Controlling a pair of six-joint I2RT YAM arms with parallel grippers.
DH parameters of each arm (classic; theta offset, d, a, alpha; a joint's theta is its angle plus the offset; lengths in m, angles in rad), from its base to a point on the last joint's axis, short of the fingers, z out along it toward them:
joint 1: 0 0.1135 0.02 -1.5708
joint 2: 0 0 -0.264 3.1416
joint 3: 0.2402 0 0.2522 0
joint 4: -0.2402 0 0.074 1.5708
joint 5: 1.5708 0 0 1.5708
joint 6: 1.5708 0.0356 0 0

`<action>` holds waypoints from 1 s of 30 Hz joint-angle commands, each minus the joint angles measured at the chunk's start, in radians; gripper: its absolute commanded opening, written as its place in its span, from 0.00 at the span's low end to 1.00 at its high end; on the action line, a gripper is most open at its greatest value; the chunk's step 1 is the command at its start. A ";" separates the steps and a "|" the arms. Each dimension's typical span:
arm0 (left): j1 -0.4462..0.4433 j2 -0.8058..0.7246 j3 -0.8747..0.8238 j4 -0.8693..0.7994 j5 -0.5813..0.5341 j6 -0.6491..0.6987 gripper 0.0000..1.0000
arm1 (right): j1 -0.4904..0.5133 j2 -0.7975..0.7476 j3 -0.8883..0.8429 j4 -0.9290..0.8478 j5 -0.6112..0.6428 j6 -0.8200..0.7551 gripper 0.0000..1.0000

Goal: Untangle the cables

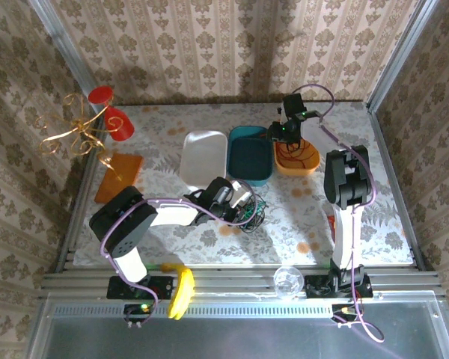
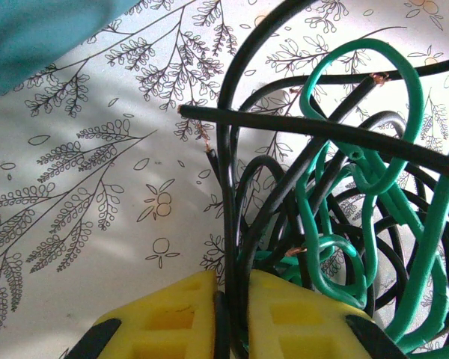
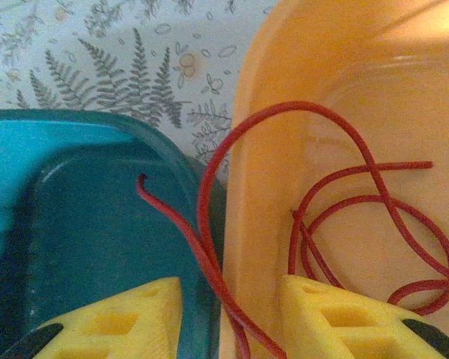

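Closest to the overhead camera, the arm bases [image 1: 138,288] sat at the table's [image 1: 299,217] near edge. I saw the left gripper [image 1: 242,200] on a black-and-green tangle [image 1: 253,213] mid-table and the right gripper [image 1: 289,137] over the orange tray [image 1: 313,166] by the far edge.

Through the left wrist, the left gripper [image 2: 232,299] was clamped on the black cable [image 2: 230,224], with the green cable [image 2: 374,46] looped alongside.

Through the right wrist, the right gripper [image 3: 232,299] had its fingers apart. The red cable [image 3: 284,107] ran between them and lay coiled in the orange tray [image 3: 404,75], one end over the teal tray [image 3: 82,217].
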 commanded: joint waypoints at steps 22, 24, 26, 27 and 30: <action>-0.003 0.053 0.023 -0.089 0.009 0.020 0.14 | -0.002 -0.049 -0.051 0.008 -0.041 -0.023 0.01; -0.003 0.051 0.023 -0.089 0.008 0.020 0.14 | -0.001 -0.050 -0.061 0.013 -0.054 -0.010 0.02; -0.004 0.049 0.021 -0.089 0.004 0.019 0.14 | -0.002 -0.051 -0.072 0.021 -0.061 0.003 0.02; -0.005 0.047 0.020 -0.089 0.004 0.019 0.14 | -0.002 -0.052 -0.074 0.020 -0.061 0.010 0.01; -0.006 0.042 0.018 -0.093 0.003 0.018 0.14 | -0.003 -0.064 -0.086 0.049 -0.066 0.018 0.00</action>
